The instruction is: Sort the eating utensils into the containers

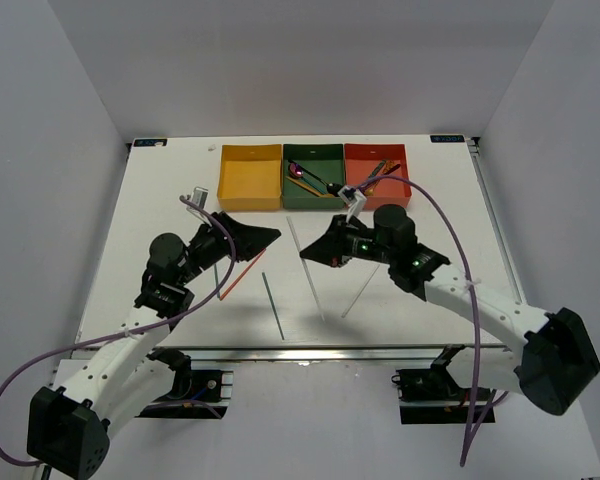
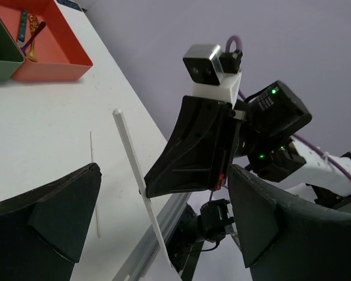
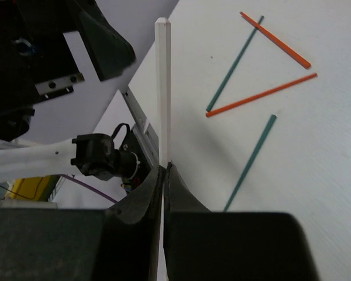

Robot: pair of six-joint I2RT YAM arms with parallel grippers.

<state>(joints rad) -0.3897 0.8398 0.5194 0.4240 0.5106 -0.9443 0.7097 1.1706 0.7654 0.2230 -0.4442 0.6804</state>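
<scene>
My right gripper (image 1: 307, 254) (image 3: 164, 171) is shut on a silver-white chopstick (image 1: 298, 245) (image 3: 162, 88) and holds it above the table. The stick also shows in the left wrist view (image 2: 131, 161), pinched in the right fingers. My left gripper (image 1: 267, 236) (image 2: 164, 225) is open and empty, its jaws facing the right gripper and the stick. Two orange-red chopsticks (image 3: 260, 93) (image 3: 275, 40) and two grey-green ones (image 3: 250, 161) (image 3: 234, 64) lie on the table. The yellow tray (image 1: 250, 190), green tray (image 1: 313, 198) and red tray (image 1: 378, 192) stand in a row at the back.
A second pale chopstick (image 1: 360, 293) (image 2: 93, 181) lies on the table under the right arm. The green tray holds spoons (image 1: 305, 175); the red tray holds forks (image 1: 382, 170) (image 2: 30, 35). The table's near edge has a metal rail (image 1: 280, 350).
</scene>
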